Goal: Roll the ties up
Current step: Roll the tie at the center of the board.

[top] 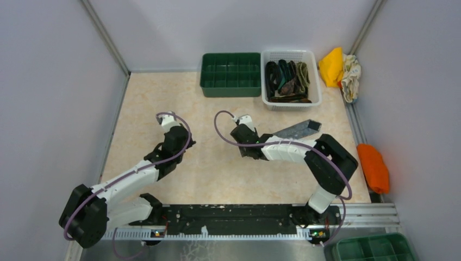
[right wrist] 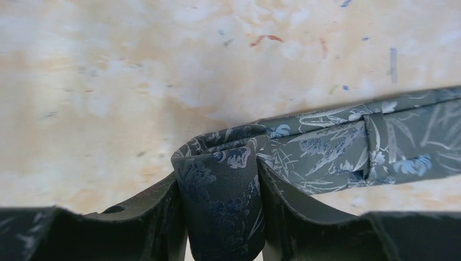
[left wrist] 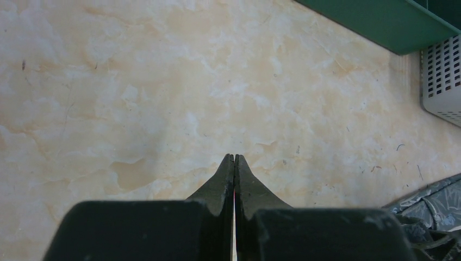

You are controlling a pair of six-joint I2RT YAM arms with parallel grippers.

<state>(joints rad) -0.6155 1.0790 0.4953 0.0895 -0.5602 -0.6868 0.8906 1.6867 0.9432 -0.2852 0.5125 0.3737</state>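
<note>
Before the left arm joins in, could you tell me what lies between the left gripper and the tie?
Nothing but bare table separates the left gripper from the tie, as the left wrist view shows.

Tabletop (top: 217, 174): beige marbled surface, small specks and scuffs. White basket (top: 291, 105) stands at far edge. Green compartment tray (top: 230, 73) just left of basket, on same far edge. Grey tie (top: 298, 129), leaf pattern, lies flat just on near side of basket, running diagonally; one end folded into loop, raised off surface. Yellow cloth (top: 331, 66) right of basket at far corner. Orange cloth (top: 373, 167) right of basket and nearer, along side strip. Cannot tell whether either cloth rests on tabletop.
</note>
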